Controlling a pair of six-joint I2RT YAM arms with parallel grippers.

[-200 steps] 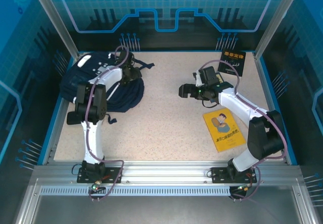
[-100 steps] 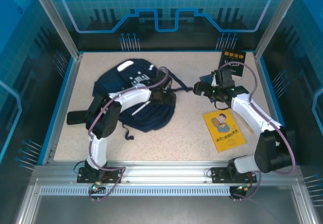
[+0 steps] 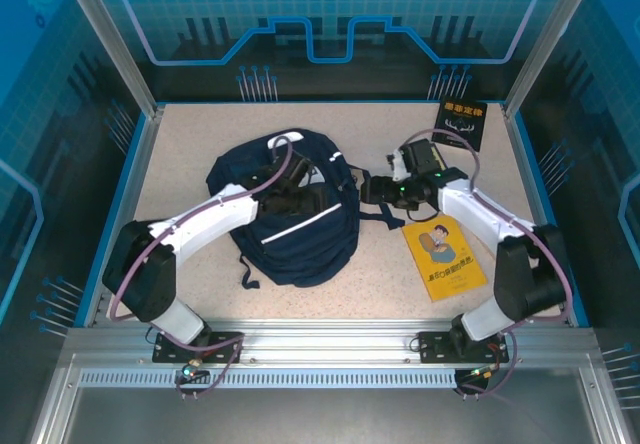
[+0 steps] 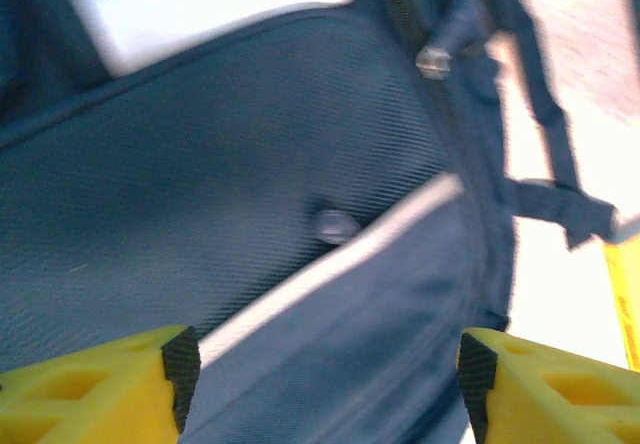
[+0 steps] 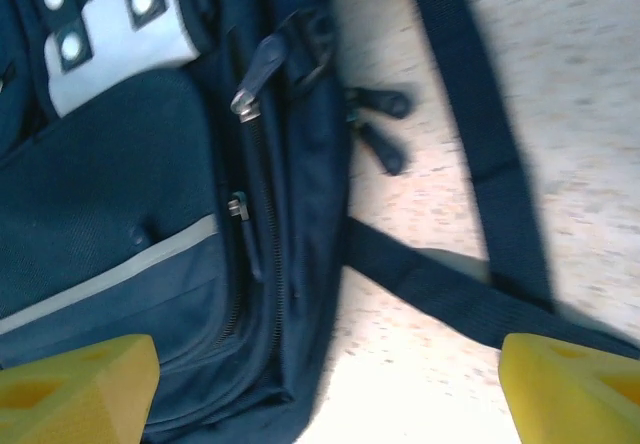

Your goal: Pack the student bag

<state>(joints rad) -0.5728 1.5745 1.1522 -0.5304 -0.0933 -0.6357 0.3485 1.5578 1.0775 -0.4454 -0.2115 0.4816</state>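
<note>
On your speckled tabletop (image 3: 180, 154), the student bag (image 3: 300, 234) lies left of centre. Your left gripper (image 4: 325, 379) hangs over its front panel, jaws spread, gripping nothing. Your right gripper (image 5: 325, 374) gapes wide at the bag's zipper edge, equally empty.

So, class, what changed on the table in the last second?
The backpack slid from the far-left corner towards the middle, the left gripper travelling with it. The right gripper now sits at its right edge. The yellow book and black book stayed put.
</note>
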